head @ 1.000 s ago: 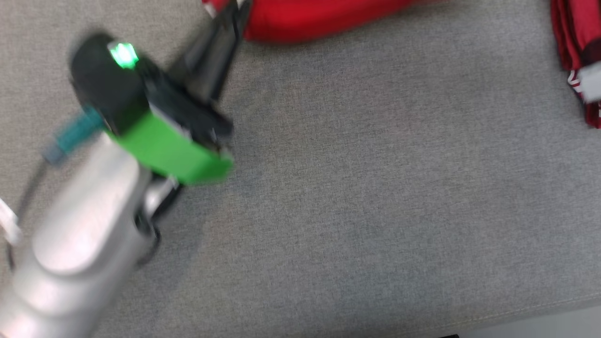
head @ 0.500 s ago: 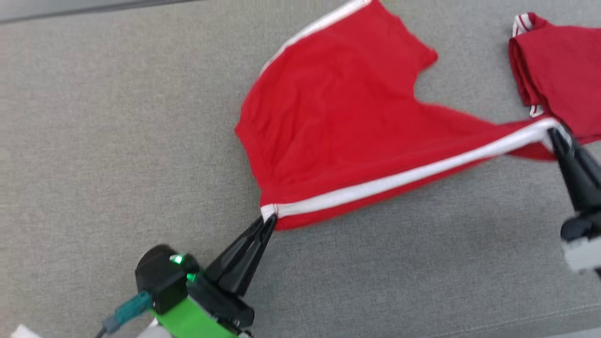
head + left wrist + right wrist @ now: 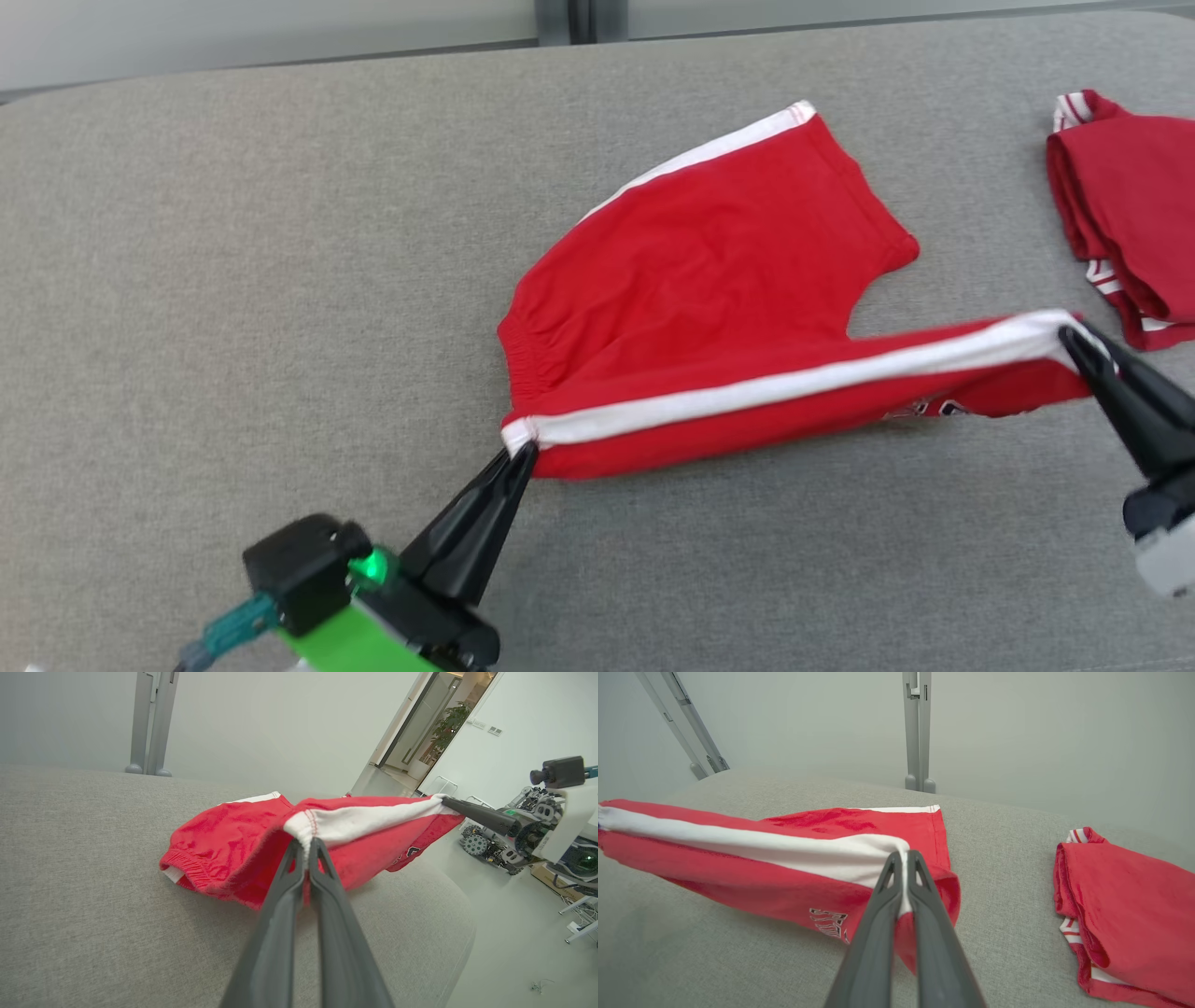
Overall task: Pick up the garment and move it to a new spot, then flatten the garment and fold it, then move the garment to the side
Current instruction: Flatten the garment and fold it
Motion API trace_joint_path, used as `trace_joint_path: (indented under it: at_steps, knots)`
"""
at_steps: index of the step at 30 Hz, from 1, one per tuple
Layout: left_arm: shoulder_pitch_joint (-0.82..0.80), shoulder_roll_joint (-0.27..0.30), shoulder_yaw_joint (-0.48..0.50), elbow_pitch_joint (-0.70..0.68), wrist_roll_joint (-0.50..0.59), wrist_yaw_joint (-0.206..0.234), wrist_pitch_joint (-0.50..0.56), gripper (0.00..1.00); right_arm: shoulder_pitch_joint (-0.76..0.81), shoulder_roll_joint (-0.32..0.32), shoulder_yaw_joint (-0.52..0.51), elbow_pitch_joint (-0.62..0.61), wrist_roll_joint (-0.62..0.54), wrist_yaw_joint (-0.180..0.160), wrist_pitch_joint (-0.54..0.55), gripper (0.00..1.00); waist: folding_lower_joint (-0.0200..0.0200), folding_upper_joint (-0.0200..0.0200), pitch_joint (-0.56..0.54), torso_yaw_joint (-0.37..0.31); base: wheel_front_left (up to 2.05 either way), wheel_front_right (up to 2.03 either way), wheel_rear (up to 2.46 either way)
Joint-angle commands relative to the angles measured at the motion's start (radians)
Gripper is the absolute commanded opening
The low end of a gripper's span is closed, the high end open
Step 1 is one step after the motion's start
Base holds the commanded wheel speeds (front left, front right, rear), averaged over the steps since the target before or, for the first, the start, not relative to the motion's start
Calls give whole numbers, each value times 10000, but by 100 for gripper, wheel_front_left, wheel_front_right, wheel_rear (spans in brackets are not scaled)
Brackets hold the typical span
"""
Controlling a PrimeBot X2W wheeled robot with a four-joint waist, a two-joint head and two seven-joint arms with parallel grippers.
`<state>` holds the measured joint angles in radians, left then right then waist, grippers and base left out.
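Both ends of red shorts on grey cushion are pinched, head view: left gripper at waistband, right gripper, body cropped, at hem. Left wrist: white stripe taut between them. Right wrist: print unreadable.

The red fabric shorts carry a white side stripe; the folded red cloth garment has white-striped trim; the flat woven surface is grey.
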<state>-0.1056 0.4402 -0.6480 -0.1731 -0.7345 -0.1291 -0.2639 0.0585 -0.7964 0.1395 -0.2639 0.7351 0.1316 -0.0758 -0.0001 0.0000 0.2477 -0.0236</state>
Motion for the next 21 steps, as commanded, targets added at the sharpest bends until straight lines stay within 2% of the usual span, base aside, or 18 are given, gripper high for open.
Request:
trace_joint_path:
  at_steps: [1,11,16,21]
  knots:
    - [-459,-83,-163,136,-244,-22,-1,0,-457,-105,125,177,133,-21,279,0,1,0,293,300,0,0,0]
    - [-2816,-476,-1217,1540,-2369,-22,-1,0,-3949,-1214,1304,1614,1030,-21,1874,0,1,0,1105,1057,0,0,0]
    - [-3629,-662,-1417,1983,-3013,-22,-1,0,-5575,-1371,2135,2319,1325,-21,2350,0,1,0,1513,1242,0,0,0]
    - [-4528,-862,-1659,2614,-3077,-22,-1,0,-7024,-1346,3264,3239,1453,-21,2617,0,1,0,1965,1450,0,0,0]
